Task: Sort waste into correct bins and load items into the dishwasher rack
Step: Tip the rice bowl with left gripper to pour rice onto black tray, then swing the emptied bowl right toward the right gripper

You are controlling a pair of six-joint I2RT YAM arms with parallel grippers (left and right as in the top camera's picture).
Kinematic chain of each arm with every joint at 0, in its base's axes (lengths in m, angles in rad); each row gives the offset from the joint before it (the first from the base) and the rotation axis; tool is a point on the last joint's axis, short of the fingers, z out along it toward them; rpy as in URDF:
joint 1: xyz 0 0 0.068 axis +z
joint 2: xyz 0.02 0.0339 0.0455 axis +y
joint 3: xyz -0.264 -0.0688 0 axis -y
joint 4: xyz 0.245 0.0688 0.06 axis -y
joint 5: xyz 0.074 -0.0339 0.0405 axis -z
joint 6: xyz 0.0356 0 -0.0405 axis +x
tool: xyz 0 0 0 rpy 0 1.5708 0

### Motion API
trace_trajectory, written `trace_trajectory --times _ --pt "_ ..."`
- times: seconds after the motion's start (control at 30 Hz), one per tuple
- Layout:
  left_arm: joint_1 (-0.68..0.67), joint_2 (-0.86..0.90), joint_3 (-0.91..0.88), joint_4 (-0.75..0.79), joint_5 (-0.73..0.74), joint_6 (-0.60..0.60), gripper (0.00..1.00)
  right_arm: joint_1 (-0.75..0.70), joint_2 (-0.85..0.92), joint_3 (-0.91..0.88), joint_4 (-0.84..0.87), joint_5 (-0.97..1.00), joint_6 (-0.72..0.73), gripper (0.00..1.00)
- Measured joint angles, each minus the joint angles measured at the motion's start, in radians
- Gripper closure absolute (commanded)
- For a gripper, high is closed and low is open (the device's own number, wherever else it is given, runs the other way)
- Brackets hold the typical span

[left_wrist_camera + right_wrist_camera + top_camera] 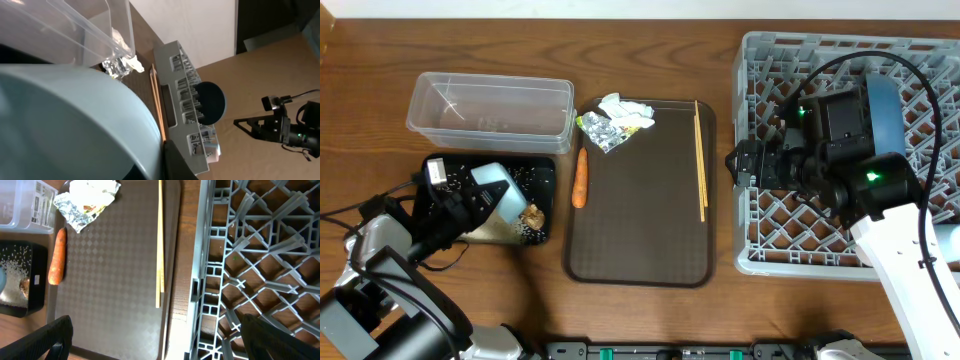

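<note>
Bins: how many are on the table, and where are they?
2. The clear tub sits on the left; the black tray lies beside it, nearer the robot, partly under the left gripper and the light-blue cup it holds. None looks hidden.

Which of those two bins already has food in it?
The black tray: rice grains and a brown lump lie in it. The clear tub beside it shows no food.

Wooden table (650,60) carrying four things: clear tub (490,86) sitting upper left, black tray (544,172) lying just below it, brown serving tray (640,230) lying centre, grey dishwasher rack (790,262) standing right, reaching frame's right edge
</note>
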Motion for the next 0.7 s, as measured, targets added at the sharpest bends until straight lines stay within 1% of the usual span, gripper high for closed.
trace_trajectory --times 0.1,0.27,0.43,0.5,0.57,0.63,0.7 --pt "-0.012 -0.002 0.0 -0.024 0.032 -0.007 0.94 0.0 0.0 0.0 -0.002 0.0 0.0 0.01" --pt "-0.084 -0.043 0.0 -0.025 0.039 -0.007 0.94 0.0 -0.002 0.0 -0.001 0.0 0.0 0.01" --pt "-0.206 -0.167 0.018 -0.012 0.008 -0.027 0.94 -0.01 -0.033 0.0 -0.001 0.0 0.0 0.01" --pt "-0.257 -0.215 0.033 0.051 -0.015 -0.07 0.94 -0.033 -0.06 0.0 -0.002 -0.003 -0.001 0.01" --pt "-0.313 -0.258 0.047 0.186 -0.044 -0.156 0.94 -0.074 -0.092 0.0 -0.001 0.0 -0.001 0.01" --pt "-0.372 -0.284 0.055 0.38 -0.092 -0.295 0.94 -0.121 -0.12 0.0 -0.002 -0.001 0.0 0.01" --pt "-0.435 -0.291 0.063 0.582 -0.144 -0.468 0.94 -0.169 -0.148 0.0 -0.006 0.001 0.0 0.01"
